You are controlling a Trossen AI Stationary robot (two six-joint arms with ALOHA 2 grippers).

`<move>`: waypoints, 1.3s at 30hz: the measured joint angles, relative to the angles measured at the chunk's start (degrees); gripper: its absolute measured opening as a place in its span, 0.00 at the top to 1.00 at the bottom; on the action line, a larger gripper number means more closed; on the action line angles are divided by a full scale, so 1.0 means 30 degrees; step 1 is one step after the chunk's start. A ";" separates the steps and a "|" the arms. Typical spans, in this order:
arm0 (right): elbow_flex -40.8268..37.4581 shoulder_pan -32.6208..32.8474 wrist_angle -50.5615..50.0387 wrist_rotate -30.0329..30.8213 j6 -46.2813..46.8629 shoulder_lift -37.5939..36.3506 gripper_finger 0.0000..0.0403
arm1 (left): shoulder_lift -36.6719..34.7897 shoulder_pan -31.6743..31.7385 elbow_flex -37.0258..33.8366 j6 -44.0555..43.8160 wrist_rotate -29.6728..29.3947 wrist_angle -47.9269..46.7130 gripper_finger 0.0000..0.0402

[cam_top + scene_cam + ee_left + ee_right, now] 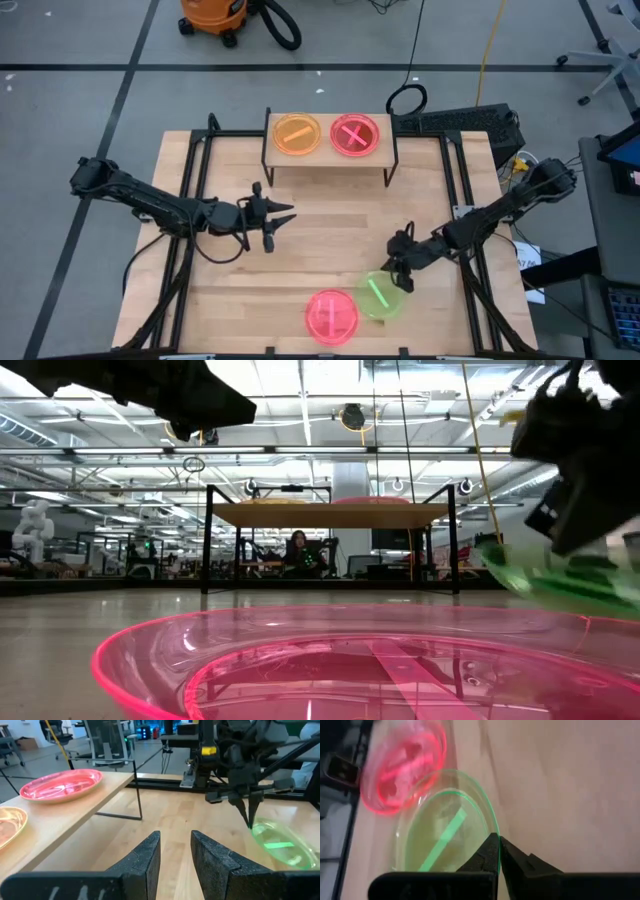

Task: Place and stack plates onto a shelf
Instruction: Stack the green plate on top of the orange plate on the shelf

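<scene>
A pink plate (350, 660) is lying closest to the low camera, filling the bottom of that view, and in the high view it is sitting at the near edge of the table (230, 300). Just beside it, on its right, a green plate (381, 294) is being held by the right gripper (399, 281), and its rim is almost touching the pink plate. The right wrist view is showing the two dark fingers (487, 854) pressed together on the green plate's rim (492, 827), with almost no gap between them. In the low view the green plate (560, 582) is appearing tilted, with one side raised from the wood, which the high view is not telling.

The left gripper (283, 217) is hovering over the middle of the table, left of centre, holding nothing; its fingers (145, 857) are standing narrowly apart in the left wrist view. It is pointing toward the right arm, well apart from the green plate.

The shelf (330, 160) is standing at the far side of the table. An orange plate (296, 133) and another pink plate (355, 134) are lying side by side on it, apart from each other, not stacked. The left wrist view is showing these two from the side (62, 782), resting flat on the board
</scene>
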 joint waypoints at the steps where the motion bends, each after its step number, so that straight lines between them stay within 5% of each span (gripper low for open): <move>1: 0.0000 0.0000 -0.0020 0.0449 -0.0222 -0.0386 1.00 | 0.0000 -0.0047 0.0000 -0.0029 0.0000 0.0013 0.71; 9: 0.0007 -0.0401 0.0369 0.7839 -0.1333 -0.2320 1.00 | 0.0000 -0.0593 0.0000 -0.0050 -0.0002 0.0037 0.71; 13: 0.0007 -0.0933 0.2042 0.9955 -0.2060 -0.2263 1.00 | 0.0000 -0.0748 0.0000 -0.0329 0.0000 0.0049 0.71; 33: 0.0015 -0.5545 0.9184 0.9873 -0.6003 -0.1360 1.00 | 0.0000 -0.1320 0.0000 -0.0158 -0.0007 -0.0002 0.71; 39: 0.0015 -0.7900 1.0930 0.8407 -0.6036 -0.1355 1.00 | 0.0000 -0.1272 0.0000 0.0213 -0.0015 0.0023 0.71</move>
